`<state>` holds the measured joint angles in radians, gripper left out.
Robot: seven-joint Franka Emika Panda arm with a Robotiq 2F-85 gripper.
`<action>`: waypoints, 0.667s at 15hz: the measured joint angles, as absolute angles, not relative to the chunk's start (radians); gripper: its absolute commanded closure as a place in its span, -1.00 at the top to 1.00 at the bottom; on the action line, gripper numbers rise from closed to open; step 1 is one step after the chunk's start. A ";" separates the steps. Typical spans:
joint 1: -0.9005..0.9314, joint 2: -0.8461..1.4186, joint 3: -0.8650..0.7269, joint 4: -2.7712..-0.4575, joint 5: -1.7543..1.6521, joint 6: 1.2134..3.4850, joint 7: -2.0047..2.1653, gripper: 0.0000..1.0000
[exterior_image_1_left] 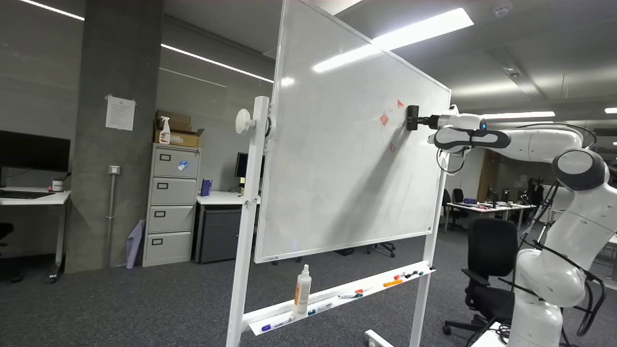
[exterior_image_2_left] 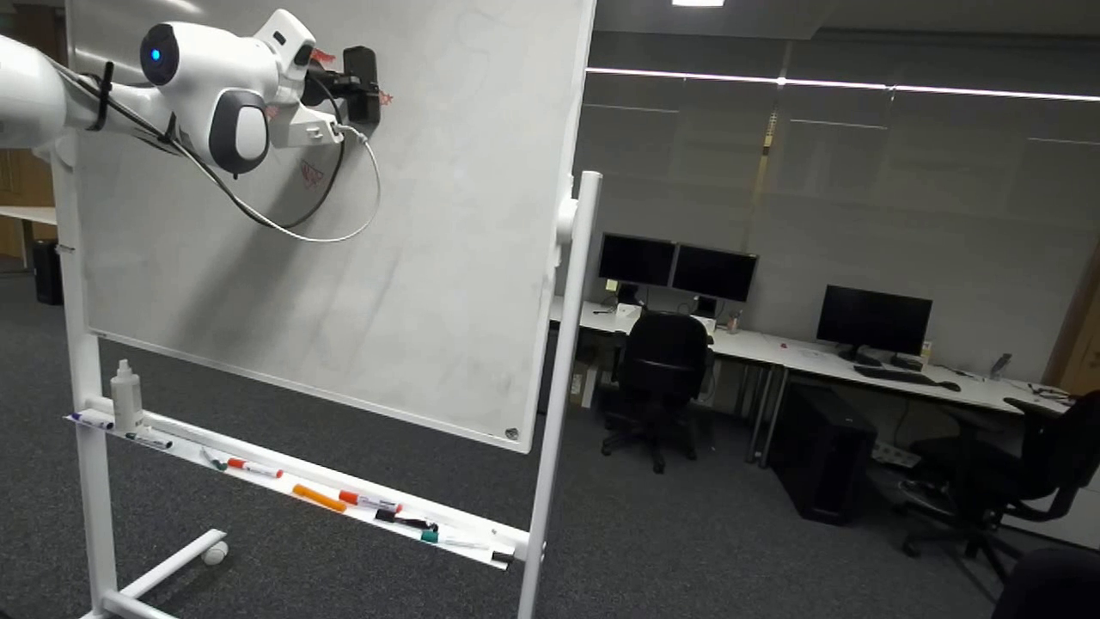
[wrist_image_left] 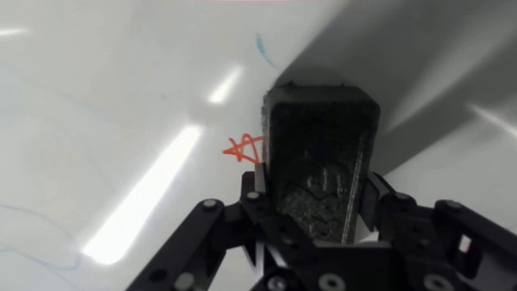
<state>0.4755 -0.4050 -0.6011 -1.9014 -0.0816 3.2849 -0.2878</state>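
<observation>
Eraser (wrist_image_left: 321, 141), black and blocky, sat in my gripper (wrist_image_left: 315, 190), which was clenched across its two long sides, no gap seen. Sensible hold, I judged: squeezing the narrow width left the broad underside facing the whiteboard (exterior_image_1_left: 332, 159). Block stood long way up and down on the upper part of the board, against it or just off; couldn't confirm contact. Red star (wrist_image_left: 242, 148) poked out beside its left edge in the wrist view, tips partly hidden.

Spray bottle (exterior_image_1_left: 302, 291) stood upright on the tray (exterior_image_1_left: 344, 286) below, markers (exterior_image_1_left: 277, 323) lying flat along it; raised back rail probably stopped them dropping off behind. Knob (exterior_image_1_left: 244, 121) on the side post (exterior_image_1_left: 254, 164) likely locked the tilt.

Edges: top edge ran above my eraser, bottom edge well below, side edges apart from it. Most room for sliding, I reckoned, lay downward and toward the knob side, with more red marks (exterior_image_1_left: 384, 118) that way in an exterior view. Tray sat low, well apart from my gripper. White cable (exterior_image_2_left: 376, 193) hung in a loop in front of the board, so snagging looked like my main risk. Office chair (exterior_image_1_left: 491, 250) stood past the board's side.
</observation>
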 measured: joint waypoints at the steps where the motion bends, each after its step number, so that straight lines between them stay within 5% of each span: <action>1: 0.476 -0.403 -0.617 -1.896 -0.079 3.279 -0.288 -0.38; 10: 0.487 -0.376 -0.710 -1.854 -0.032 3.250 -0.280 -0.38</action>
